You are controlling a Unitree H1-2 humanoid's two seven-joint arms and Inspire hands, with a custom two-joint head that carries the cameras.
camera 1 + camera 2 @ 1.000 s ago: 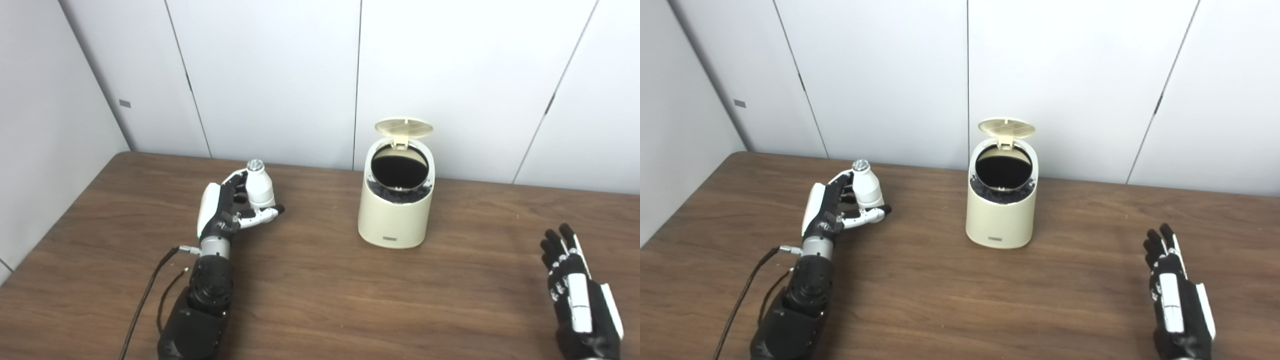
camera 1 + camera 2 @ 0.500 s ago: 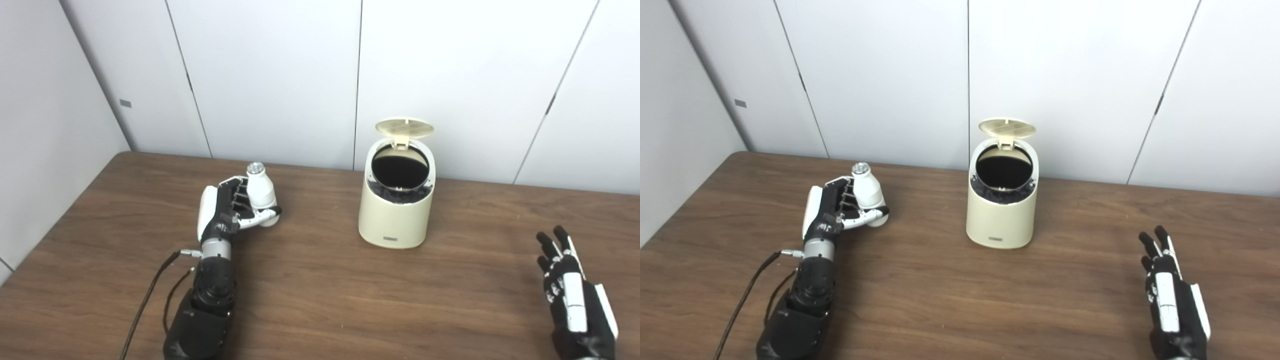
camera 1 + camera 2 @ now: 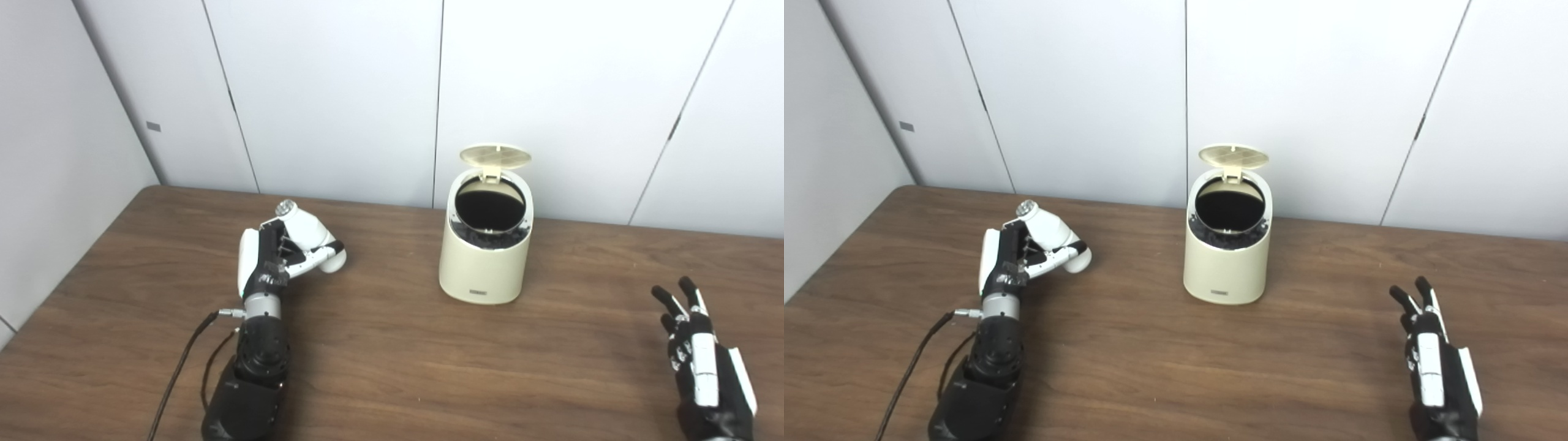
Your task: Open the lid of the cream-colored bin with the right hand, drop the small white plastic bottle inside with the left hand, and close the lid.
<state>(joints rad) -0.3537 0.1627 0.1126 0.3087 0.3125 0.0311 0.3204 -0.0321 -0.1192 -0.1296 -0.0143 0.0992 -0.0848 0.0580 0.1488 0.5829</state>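
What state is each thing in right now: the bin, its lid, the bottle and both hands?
Cream-colored bin: upright on the wooden table, mouth uncovered.
Round cream lid: flipped up at the back, open.
Small white plastic bottle: held in the left hand, tilted, cap pointing up-left.
Left hand: shut on the bottle, left of the bin.
Right hand: open, holding nothing, fingers spread.

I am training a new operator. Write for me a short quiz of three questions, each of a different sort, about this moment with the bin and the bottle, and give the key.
1. True or false: the lid of the cream-colored bin stands open.
2. Which hand holds the small white bottle? A) left hand B) right hand C) neither
3. Fill in: the bottle's cap points up and toward the ____ of the picture.

Key: 1 true; 2 A; 3 left.
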